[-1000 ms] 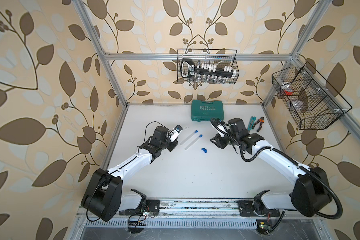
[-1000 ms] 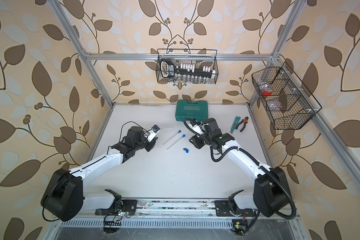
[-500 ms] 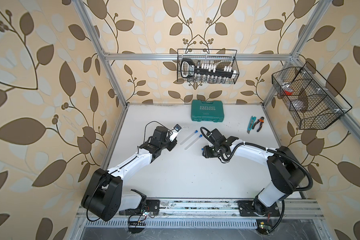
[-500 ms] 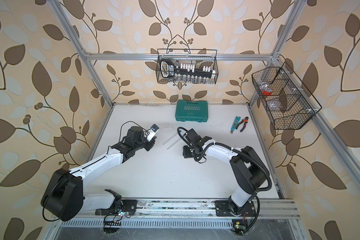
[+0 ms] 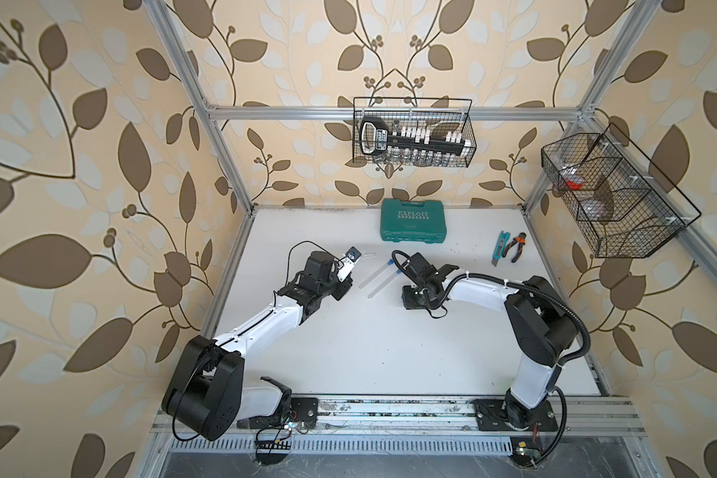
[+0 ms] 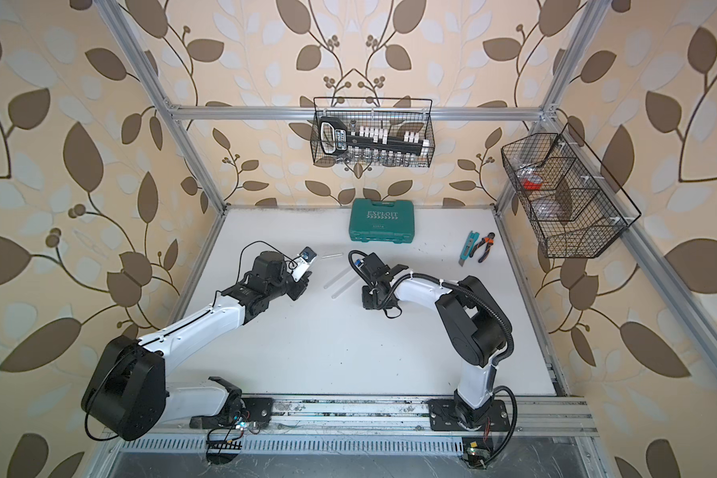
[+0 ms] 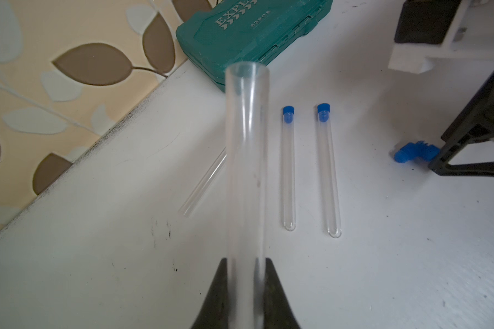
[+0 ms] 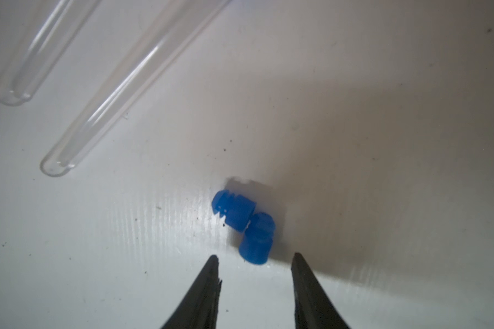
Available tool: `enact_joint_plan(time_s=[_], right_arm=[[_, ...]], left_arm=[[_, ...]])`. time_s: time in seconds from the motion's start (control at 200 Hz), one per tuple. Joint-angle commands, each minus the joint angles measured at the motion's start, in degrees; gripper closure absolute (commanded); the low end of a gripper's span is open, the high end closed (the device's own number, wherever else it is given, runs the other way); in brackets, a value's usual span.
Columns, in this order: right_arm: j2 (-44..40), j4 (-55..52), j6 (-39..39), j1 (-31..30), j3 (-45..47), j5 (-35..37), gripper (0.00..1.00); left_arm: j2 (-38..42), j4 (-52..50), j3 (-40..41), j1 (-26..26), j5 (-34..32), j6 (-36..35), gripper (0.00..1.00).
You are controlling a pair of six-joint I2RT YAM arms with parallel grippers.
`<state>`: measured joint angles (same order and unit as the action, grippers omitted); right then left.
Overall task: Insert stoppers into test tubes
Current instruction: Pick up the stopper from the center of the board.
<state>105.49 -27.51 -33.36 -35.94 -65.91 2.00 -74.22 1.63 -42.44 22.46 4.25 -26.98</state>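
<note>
My left gripper (image 7: 247,262) is shut on a clear empty test tube (image 7: 247,142), whose open end points away from it. Beside it on the white table lie two test tubes (image 7: 288,171) (image 7: 329,171) with blue stoppers in them, and one empty tube (image 7: 206,182). Two loose blue stoppers (image 8: 234,209) (image 8: 256,242) touch each other on the table. My right gripper (image 8: 255,260) stands open just short of the nearer one, with nothing between its fingers. In both top views the right gripper (image 5: 410,301) (image 6: 371,300) points down over the loose stoppers and hides them.
A green tool case (image 5: 414,225) lies at the back of the table. A cutter and pliers (image 5: 510,248) lie at the back right. Wire baskets hang on the back wall (image 5: 412,132) and the right wall (image 5: 613,194).
My right arm has swung left and come down over the two loose stoppers, and its jaws have narrowed somewhat. The left arm has stayed still with its tube.
</note>
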Motion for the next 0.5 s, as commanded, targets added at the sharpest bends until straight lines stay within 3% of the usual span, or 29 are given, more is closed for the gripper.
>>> enact_joint_plan(time_s=[0.0, 0.495], right_arm=[[1.7, -2.0, 0.4, 0.0, -2.0, 2.2, 0.63], [4.8, -2.5, 1.3, 0.1, -3.6, 2.2, 0.76]], left_arm=[[1.0, 1.9, 0.1, 0.0, 0.4, -0.9, 1.00], [1.2, 1.6, 0.1, 0.0, 0.4, -1.1, 1.00]])
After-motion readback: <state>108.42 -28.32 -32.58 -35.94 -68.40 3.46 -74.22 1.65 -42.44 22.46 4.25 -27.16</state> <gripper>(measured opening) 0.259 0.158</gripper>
